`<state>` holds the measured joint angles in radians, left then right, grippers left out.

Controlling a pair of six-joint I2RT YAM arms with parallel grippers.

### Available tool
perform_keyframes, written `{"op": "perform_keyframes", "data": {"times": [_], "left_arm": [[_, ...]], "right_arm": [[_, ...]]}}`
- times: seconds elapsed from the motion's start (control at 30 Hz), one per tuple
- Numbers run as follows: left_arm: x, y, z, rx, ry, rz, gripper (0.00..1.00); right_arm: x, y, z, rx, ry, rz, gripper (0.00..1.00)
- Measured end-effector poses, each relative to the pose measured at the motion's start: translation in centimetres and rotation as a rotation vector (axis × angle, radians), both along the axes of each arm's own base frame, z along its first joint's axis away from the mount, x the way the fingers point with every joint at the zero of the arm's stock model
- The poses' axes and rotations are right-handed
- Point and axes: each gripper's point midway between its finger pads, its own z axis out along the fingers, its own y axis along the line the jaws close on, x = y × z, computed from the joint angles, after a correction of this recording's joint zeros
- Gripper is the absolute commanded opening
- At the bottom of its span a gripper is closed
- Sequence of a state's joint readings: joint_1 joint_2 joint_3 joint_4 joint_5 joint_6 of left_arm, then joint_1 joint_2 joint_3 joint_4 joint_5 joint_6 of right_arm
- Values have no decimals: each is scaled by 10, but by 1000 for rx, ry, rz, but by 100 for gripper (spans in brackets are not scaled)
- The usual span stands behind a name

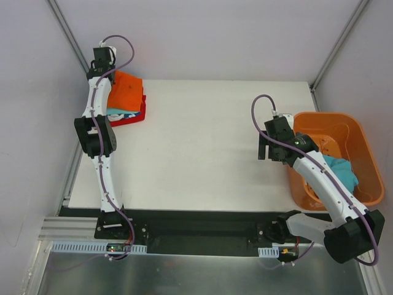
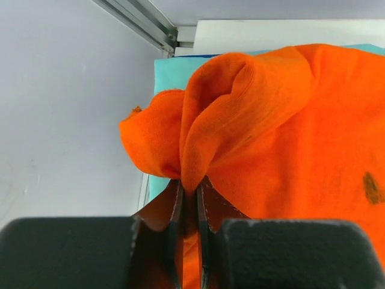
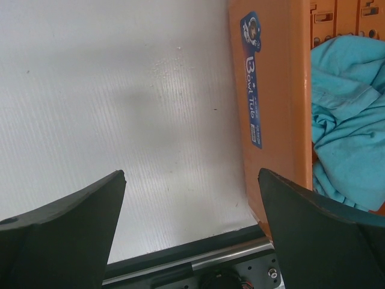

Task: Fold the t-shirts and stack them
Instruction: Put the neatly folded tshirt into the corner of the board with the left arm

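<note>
A stack of folded t-shirts sits at the table's far left corner, with the bright orange t-shirt (image 1: 127, 90) on top, a teal one (image 1: 122, 114) under it and a red one (image 1: 131, 118) at the bottom. My left gripper (image 2: 190, 188) is shut on a bunched edge of the orange t-shirt (image 2: 283, 114), over the teal shirt (image 2: 171, 73). Another teal t-shirt (image 1: 341, 171) lies crumpled in the orange basket (image 1: 362, 147). My right gripper (image 1: 263, 149) hangs open over the table beside the basket's left wall (image 3: 274, 90), holding nothing; that teal shirt (image 3: 346, 114) shows beyond the wall.
A metal frame post (image 1: 66, 34) and grey wall close in behind the stack. The black rail (image 1: 196, 224) with both arm bases runs along the near edge. White tabletop (image 1: 202, 153) spreads between the stack and the basket.
</note>
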<state>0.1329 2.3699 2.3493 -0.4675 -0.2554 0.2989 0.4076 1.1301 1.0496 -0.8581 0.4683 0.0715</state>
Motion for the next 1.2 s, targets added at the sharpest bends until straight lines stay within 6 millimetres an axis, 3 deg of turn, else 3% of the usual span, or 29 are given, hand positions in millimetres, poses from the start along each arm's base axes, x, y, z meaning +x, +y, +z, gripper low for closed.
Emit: {"op": "perform_keyframes", "data": {"times": [0.13, 0.17, 0.23, 0.27, 0.3, 0.53, 0.63, 0.77, 0.9, 1.07, 1.2], "left_arm": [[2, 10, 0, 15, -15, 26, 33], [2, 13, 0, 18, -18, 32, 49], [3, 20, 0, 28, -26, 52, 62], [3, 23, 0, 38, -26, 56, 87], [2, 26, 1, 41, -27, 64, 99], [-4, 35, -6, 35, -39, 131, 99], [-26, 23, -21, -27, 5, 145, 99], [-57, -2, -13, -94, 15, 162, 99], [-79, -45, 29, -121, -55, 139, 99], [-117, -124, 95, -199, -207, 49, 99], [-167, -171, 113, -347, -265, -11, 99]], "right_arm": [[2, 1, -1, -4, 12, -1, 97], [2, 2, -1, -5, 12, -2, 97], [2, 2, 0, -7, 15, -2, 97], [2, 2, 0, -8, 17, -1, 97], [2, 2, 0, -8, 19, -2, 97], [3, 7, 3, -19, 16, 3, 97], [2, 10, 6, -3, 4, 10, 97], [-3, 14, 17, 58, -52, 27, 97], [-12, 17, 29, 118, -111, 50, 97], [-25, 12, 44, 141, -173, 69, 97], [-35, 5, 53, 157, -229, 68, 97]]}}
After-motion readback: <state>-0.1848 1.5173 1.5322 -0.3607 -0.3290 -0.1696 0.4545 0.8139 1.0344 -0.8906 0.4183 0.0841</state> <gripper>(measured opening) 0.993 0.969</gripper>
